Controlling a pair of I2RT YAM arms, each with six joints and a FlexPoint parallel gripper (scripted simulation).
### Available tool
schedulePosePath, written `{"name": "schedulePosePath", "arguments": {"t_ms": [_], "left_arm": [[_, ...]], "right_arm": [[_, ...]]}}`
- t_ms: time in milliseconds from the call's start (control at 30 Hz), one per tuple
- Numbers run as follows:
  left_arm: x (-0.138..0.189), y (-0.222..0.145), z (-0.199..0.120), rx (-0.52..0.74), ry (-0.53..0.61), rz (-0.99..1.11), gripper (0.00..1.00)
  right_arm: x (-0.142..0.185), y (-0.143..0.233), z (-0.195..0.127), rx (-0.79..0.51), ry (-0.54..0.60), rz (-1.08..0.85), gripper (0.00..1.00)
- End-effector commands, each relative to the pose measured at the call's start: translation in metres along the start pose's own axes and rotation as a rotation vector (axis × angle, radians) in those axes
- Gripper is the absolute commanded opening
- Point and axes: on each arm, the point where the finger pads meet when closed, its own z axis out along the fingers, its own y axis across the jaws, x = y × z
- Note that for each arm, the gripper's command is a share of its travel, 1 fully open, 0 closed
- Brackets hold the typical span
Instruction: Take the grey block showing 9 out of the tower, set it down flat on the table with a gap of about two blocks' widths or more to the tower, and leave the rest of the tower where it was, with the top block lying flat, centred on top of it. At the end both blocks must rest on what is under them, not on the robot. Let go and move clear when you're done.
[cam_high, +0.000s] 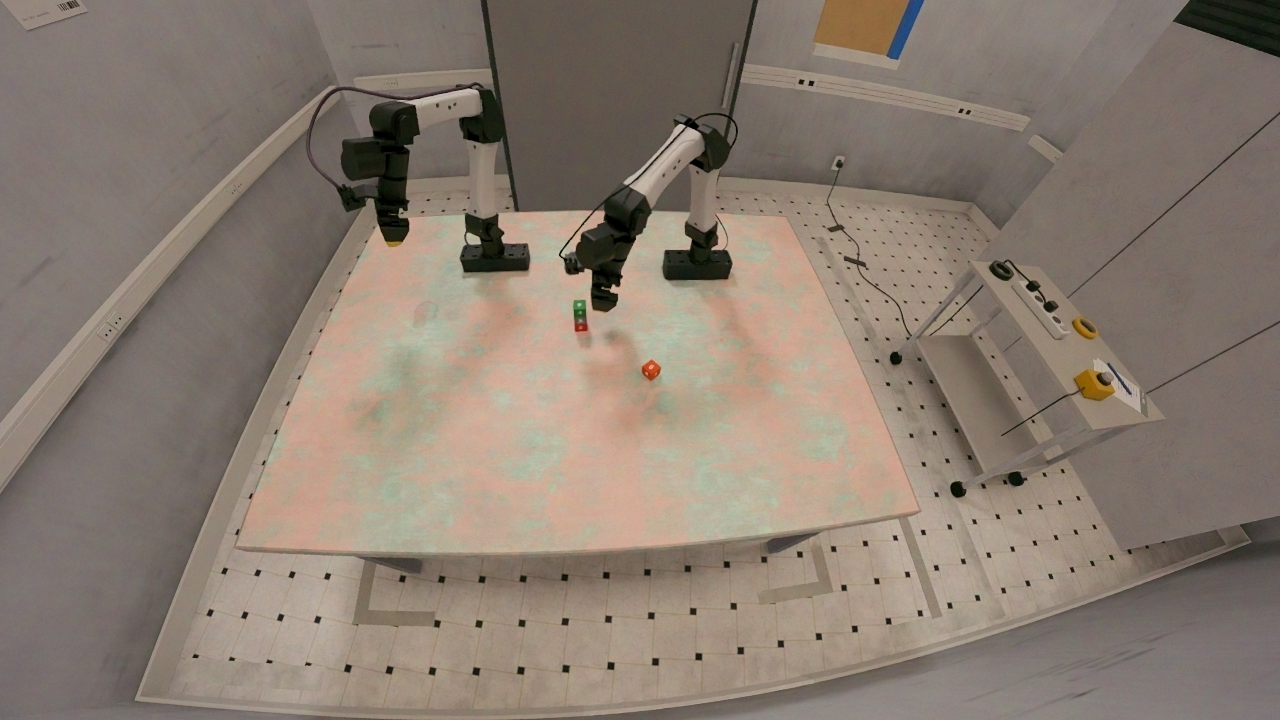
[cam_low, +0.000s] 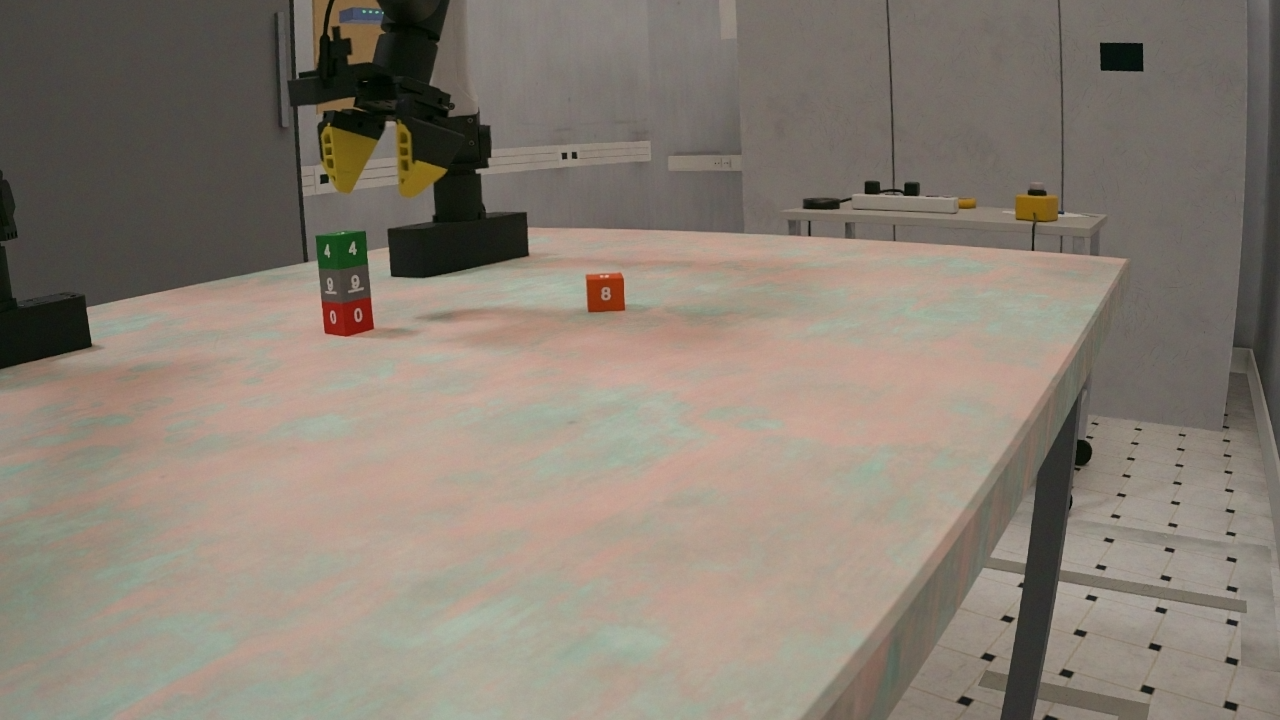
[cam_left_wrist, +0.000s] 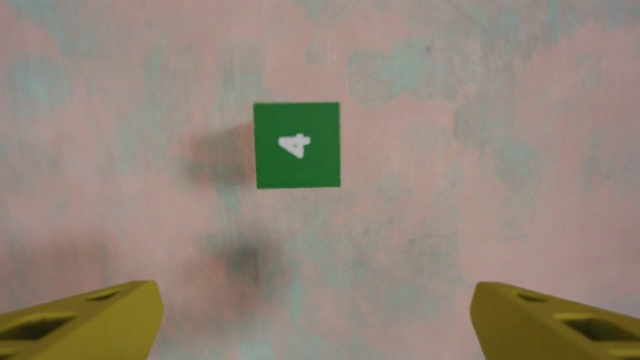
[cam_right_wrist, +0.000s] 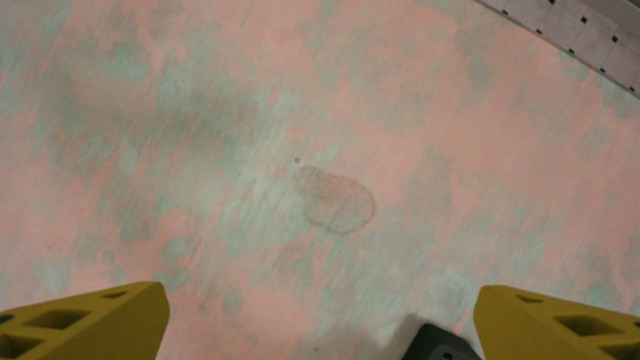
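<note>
Wide open and holding nothing, the left gripper hangs above the tower, its wedge-shaped yellow fingers perforated. The grey block sits mid-tower between green and red cubes. Right gripper, equally wide, holds nothing. From the tower, in the exterior view, an orange cube lies towards three o'clock.

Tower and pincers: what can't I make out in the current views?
- Grey block and red block: hidden in the left wrist view by the green block.
- Tower's rear faces: turned away in the exterior view.
- Block numbers: too small in the top view.
- Right pincer: outside the exterior view.
- Dark object: cut by the right wrist view's bottom edge.
</note>
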Motion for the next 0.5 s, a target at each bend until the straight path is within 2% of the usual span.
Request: {"name": "schedulePosePath", "arguments": {"t_ms": [0,400,467], "left_arm": [[-0.004,0.003,-0.001,-0.021,0.061,-0.267,1.0],[-0.016,0.004,0.01,-0.085,0.15,-0.766,1.0],[-0.016,0.004,0.01,-0.085,0.15,-0.766,1.0]], "right_arm": [[-0.001,0.0,-0.002,-0.004,-0.008,0.002,1.0],[-0.001,0.0,-0.002,-0.004,-0.008,0.002,1.0],[-0.001,0.0,-0.002,-0.004,-0.008,0.002,1.0]]}}
